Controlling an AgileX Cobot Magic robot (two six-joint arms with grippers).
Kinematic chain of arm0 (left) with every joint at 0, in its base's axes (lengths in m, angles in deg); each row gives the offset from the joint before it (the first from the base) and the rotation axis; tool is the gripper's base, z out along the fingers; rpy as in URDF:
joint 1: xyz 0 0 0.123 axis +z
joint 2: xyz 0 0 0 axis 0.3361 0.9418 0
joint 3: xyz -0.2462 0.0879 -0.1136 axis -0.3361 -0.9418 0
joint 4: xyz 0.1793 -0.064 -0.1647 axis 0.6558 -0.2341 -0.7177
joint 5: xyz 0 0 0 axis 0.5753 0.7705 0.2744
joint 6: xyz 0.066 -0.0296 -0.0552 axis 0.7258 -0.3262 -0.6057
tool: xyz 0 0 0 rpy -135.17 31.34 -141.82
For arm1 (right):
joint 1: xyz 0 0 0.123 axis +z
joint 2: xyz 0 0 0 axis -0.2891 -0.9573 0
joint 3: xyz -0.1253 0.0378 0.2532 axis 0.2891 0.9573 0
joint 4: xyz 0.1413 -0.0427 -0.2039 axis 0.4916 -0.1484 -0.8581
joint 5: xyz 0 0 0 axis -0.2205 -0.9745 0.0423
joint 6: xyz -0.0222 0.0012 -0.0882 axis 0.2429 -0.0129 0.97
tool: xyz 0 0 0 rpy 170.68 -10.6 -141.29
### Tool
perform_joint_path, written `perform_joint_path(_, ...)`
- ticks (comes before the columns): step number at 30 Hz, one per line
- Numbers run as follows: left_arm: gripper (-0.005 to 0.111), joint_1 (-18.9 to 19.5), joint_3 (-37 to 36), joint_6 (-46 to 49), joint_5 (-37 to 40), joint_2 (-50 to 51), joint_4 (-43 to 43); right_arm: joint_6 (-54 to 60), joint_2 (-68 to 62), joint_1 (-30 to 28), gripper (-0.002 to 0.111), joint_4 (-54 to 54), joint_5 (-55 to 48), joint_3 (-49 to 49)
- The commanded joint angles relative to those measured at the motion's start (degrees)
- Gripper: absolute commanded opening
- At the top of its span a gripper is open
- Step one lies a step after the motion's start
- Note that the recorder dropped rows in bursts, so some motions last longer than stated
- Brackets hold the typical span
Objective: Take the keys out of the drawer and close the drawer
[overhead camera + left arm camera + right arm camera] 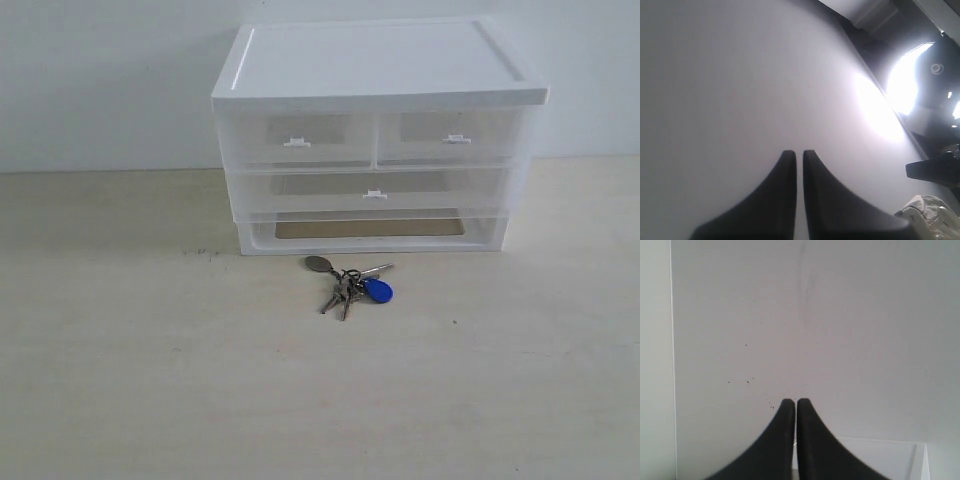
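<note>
1. Exterior view is showing the keys (350,282) lying on the tabletop (150,350), just beside the white unit's (375,70) near side.
2. The drawer (450,138), top right, is sitting flush with its left twin (298,138).
3. Left fingers (782,195) and right fingers (782,440) are pressing together, clenched on nothing.

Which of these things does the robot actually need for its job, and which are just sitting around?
Needed: the keys, on the table; the top right drawer.
Just there: the top left drawer; the wide drawer; the rest of the white unit.
</note>
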Motion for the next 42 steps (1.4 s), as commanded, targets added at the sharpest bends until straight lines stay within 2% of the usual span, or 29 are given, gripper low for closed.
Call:
perform_joint_path(1,0.004,-0.08,-0.37,-0.70,0.60,-0.45,0.01,-0.14,0.34,0.00,0.000,-0.15,0.19,0.35)
perform_joint_path(6,0.004,-0.08,-0.37,-0.57,5.58,-0.45,-3.89,-0.14,0.34,0.00,0.000,-0.15,0.19,0.35)
perform_joint_path(9,0.004,-0.08,-0.37,-0.57,13.89,-0.45,-11.57,-0.14,0.34,0.00,0.000,-0.15,0.19,0.35)
perform_joint_path(12,0.004,-0.08,-0.37,1.14,25.89,-0.45,-19.28,-0.14,0.34,0.00,0.000,-0.15,0.19,0.35)
perform_joint_path(15,0.004,-0.08,-0.37,7.84,35.00,-0.45,-29.32,-0.14,0.34,0.00,0.000,-0.15,0.19,0.35)
perform_joint_path(18,0.004,0.02,-0.37,19.95,41.72,-0.45,-38.75,-0.14,0.34,0.00,0.000,-0.15,0.19,0.35)
perform_joint_path(21,0.004,1.16,-0.37,27.89,46.38,-0.45,-41.13,-0.14,0.34,0.00,0.000,-0.15,0.19,0.35)
perform_joint_path(26,0.004,5.60,-0.62,34.98,55.92,-2.13,-41.38,-0.14,0.34,0.00,0.000,-0.15,0.19,0.35)
perform_joint_path(30,0.004,10.92,-2.44,37.42,57.91,-6.40,-42.52,-0.14,0.34,0.00,0.000,-0.15,0.19,0.35)
perform_joint_path(34,0.004,16.70,-5.29,37.18,57.36,-6.53,-42.52,-0.14,0.34,0.00,0.000,-0.15,0.88,0.35)
perform_joint_path(39,0.004,20.01,-9.04,37.04,57.15,-6.53,-42.33,-0.14,0.34,0.00,0.000,-0.15,0.89,0.35)
perform_joint_path(42,0.004,20.14,-11.95,37.04,57.04,-6.53,-41.95,-0.14,0.34,0.00,0.000,-0.15,0.89,0.35)
